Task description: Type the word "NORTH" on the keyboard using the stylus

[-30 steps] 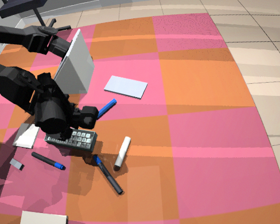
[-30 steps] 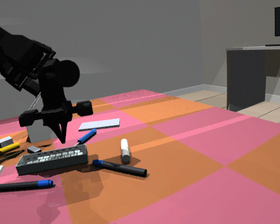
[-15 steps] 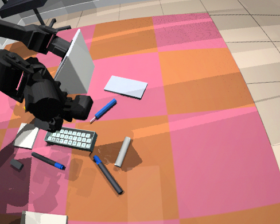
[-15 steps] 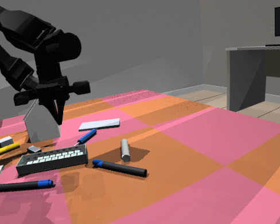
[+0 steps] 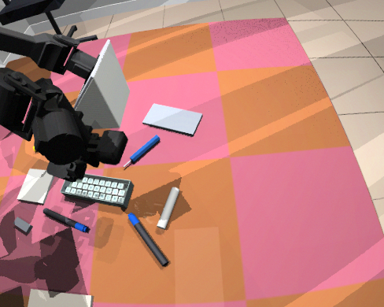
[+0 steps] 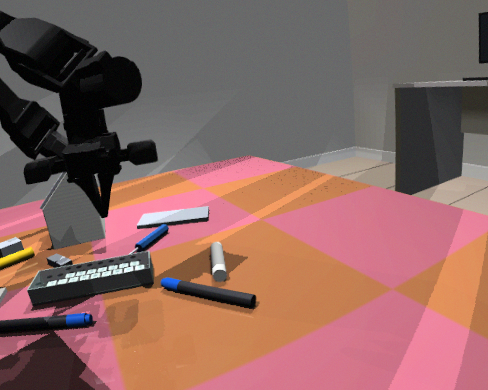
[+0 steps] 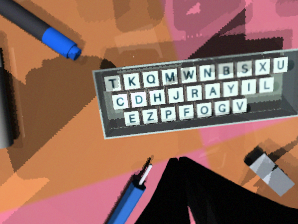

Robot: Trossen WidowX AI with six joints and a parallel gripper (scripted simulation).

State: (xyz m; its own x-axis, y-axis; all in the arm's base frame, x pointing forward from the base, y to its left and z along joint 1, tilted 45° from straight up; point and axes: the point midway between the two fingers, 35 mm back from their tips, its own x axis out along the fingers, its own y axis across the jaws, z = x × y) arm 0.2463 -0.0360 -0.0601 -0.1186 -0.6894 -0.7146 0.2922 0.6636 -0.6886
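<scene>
A blue stylus (image 5: 145, 148) (image 6: 152, 237) (image 7: 126, 205) with a thin pale tip lies on the desk behind the keyboard, its tip pointing toward it. The dark-framed keyboard (image 5: 129, 194) (image 6: 94, 289) (image 7: 175, 128) has three rows of white letter keys; N, O, R, T and H are readable in the wrist view. My gripper (image 6: 104, 215) (image 7: 178, 165) is shut with nothing between the fingertips. It hangs above the desk just behind the keyboard, beside the stylus tip in the wrist view. In the top view the fingertips are hidden by the arm.
Two black markers (image 5: 150, 242) (image 6: 39, 324) with blue caps and a white cylinder (image 5: 168, 208) (image 6: 218, 262) lie around the keyboard. A grey block (image 6: 59, 260) (image 7: 272, 175) lies behind it. A pale slab (image 5: 172, 119) (image 6: 174, 216) and an upright panel (image 5: 109, 94) (image 6: 74, 215) are farther back.
</scene>
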